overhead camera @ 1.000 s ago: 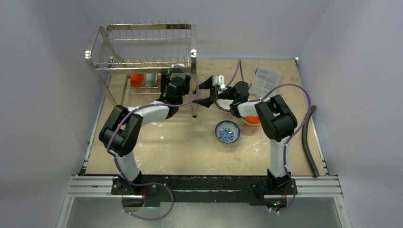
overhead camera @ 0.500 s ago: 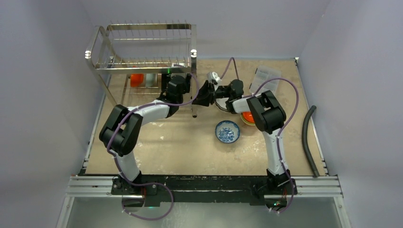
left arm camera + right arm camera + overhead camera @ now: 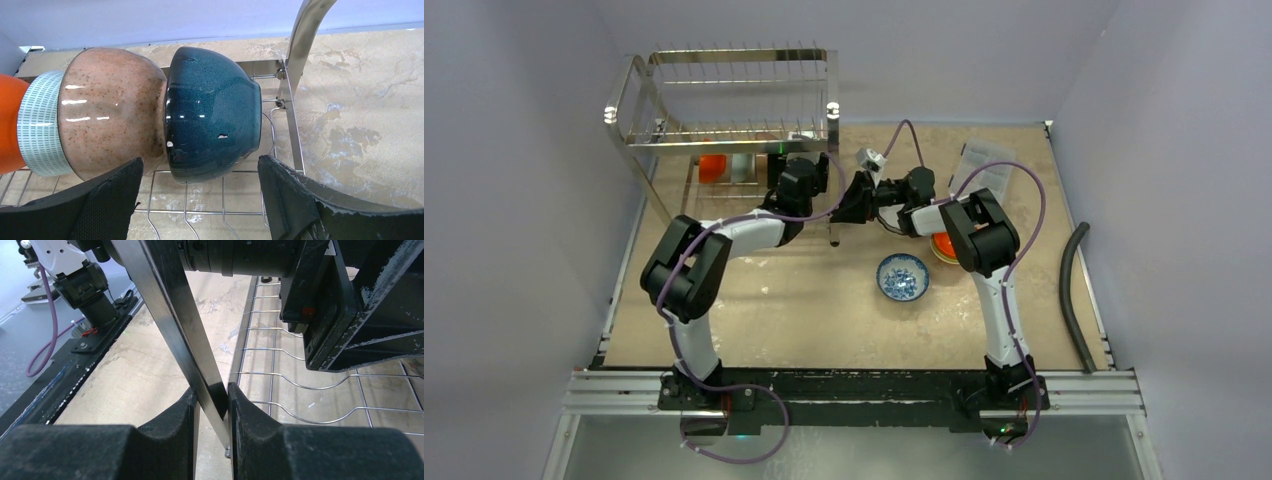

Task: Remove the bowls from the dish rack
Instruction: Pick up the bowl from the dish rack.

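The steel dish rack (image 3: 724, 100) stands at the back left. On its lower wire shelf (image 3: 220, 200) a dark teal bowl (image 3: 212, 110) lies on its side, nested against a tan speckled bowl (image 3: 110, 120), a white-and-teal striped bowl (image 3: 37, 125) and an orange bowl (image 3: 7, 125). My left gripper (image 3: 200, 192) is open, its fingers (image 3: 295, 195) either side of the teal bowl's lower edge without touching it. My right gripper (image 3: 212, 405) is shut on the rack's front right leg (image 3: 170, 320), well above the table. A blue-patterned bowl (image 3: 903, 277) sits on the table.
An orange bowl (image 3: 946, 247) sits on the table, partly under the right arm. A clear plastic box (image 3: 982, 168) lies at the back right and a black hose (image 3: 1074, 290) along the right edge. The left arm's wrist (image 3: 340, 305) hangs just above the lower shelf.
My right gripper has moved down to the rack's front right leg and closed on it. The left gripper has stayed open by the teal bowl.
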Controlling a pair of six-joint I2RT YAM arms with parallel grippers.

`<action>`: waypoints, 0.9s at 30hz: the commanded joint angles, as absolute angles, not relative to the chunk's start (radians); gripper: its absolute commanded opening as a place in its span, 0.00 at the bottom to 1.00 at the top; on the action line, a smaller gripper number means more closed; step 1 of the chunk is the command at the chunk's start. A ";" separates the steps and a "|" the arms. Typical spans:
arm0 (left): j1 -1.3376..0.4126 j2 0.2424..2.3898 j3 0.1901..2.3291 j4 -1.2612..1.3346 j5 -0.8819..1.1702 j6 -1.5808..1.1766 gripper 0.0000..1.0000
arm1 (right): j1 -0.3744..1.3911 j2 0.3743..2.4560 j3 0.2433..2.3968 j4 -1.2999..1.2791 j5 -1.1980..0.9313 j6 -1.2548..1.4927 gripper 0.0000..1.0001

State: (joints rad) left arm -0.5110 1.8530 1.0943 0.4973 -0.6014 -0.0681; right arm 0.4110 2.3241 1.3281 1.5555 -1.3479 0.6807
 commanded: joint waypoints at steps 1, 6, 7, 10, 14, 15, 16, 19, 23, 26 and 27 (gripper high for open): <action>-0.505 1.866 1.139 0.552 -0.615 -0.098 0.83 | 0.401 2.312 1.346 2.065 -1.357 0.752 0.00; -0.505 1.882 1.163 0.553 -0.653 -0.119 0.84 | 0.400 2.309 1.342 2.065 -1.354 0.753 0.00; -0.505 1.889 1.172 0.550 -0.659 -0.123 0.84 | 0.401 2.307 1.342 2.065 -1.353 0.753 0.00; -0.506 1.922 1.203 0.535 -0.681 -0.143 0.84 | 0.400 2.304 1.339 2.065 -1.352 0.753 0.00; -0.514 1.957 1.223 0.541 -0.724 -0.154 0.84 | 0.402 2.302 1.335 2.065 -1.348 0.753 0.00; -0.520 1.963 1.225 0.549 -0.742 -0.145 0.84 | 0.402 2.302 1.335 2.065 -1.347 0.753 0.00; -0.526 1.971 1.230 0.551 -0.762 -0.137 0.84 | 0.403 2.302 1.336 2.065 -1.347 0.754 0.00; -0.538 1.997 1.261 0.544 -0.804 -0.113 0.83 | 0.403 2.300 1.334 2.065 -1.344 0.754 0.00; -0.545 2.030 1.293 0.543 -0.825 -0.097 0.83 | 0.406 2.299 1.331 2.065 -1.345 0.753 0.00; -0.544 2.059 1.319 0.541 -0.840 -0.090 0.83 | 0.409 2.298 1.331 2.065 -1.346 0.755 0.00; -0.545 2.067 1.329 0.536 -0.849 -0.084 0.83 | 0.410 2.297 1.330 2.065 -1.347 0.755 0.00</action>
